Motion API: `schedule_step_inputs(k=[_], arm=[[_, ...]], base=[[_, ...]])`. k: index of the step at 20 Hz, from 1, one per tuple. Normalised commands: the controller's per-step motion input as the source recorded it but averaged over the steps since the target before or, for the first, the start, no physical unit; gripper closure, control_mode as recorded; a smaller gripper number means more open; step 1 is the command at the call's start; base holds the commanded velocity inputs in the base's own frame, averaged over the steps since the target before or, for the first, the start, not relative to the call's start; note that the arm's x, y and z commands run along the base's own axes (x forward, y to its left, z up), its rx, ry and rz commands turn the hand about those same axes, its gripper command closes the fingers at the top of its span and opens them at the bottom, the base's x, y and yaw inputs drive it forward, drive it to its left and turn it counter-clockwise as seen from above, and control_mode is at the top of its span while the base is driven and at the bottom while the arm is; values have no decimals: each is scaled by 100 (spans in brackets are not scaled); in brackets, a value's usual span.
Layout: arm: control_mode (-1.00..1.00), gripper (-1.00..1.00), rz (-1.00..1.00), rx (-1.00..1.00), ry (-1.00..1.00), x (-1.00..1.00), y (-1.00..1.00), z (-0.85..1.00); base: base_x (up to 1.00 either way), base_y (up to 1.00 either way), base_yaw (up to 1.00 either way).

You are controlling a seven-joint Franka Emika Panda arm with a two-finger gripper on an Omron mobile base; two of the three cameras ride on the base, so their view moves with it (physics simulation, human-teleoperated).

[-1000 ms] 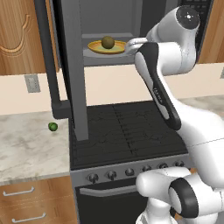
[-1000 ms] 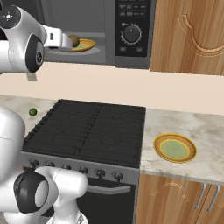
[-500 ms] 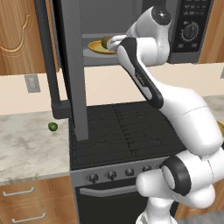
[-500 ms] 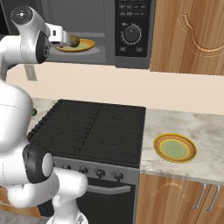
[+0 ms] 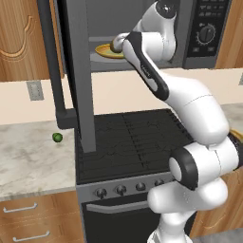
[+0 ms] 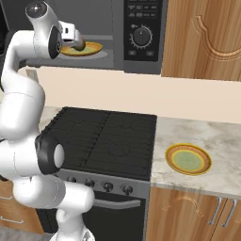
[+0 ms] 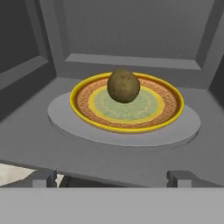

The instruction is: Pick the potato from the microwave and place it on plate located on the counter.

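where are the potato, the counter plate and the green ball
potato [image 7: 124, 85], hand view, middle of its brown face
counter plate [image 6: 188, 159], right base view, its greenish centre
green ball [image 5: 57, 137], left base view, its middle, on the counter

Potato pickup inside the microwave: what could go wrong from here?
1. The potato is a round ball loose on the plate in the microwave; an off-centre close could roll it away.
2. The open gripper sits low at the cavity's edge, so its fingertips may catch that plate's rim.
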Motion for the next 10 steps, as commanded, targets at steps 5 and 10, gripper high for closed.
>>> schedule_step_inputs(k=[5,10], arm=[[-100,-100,0,0,0,30,0,-8],[-100,-100,0,0,0,32,-1,-8]], base=[[0,0,0],[0,0,0]])
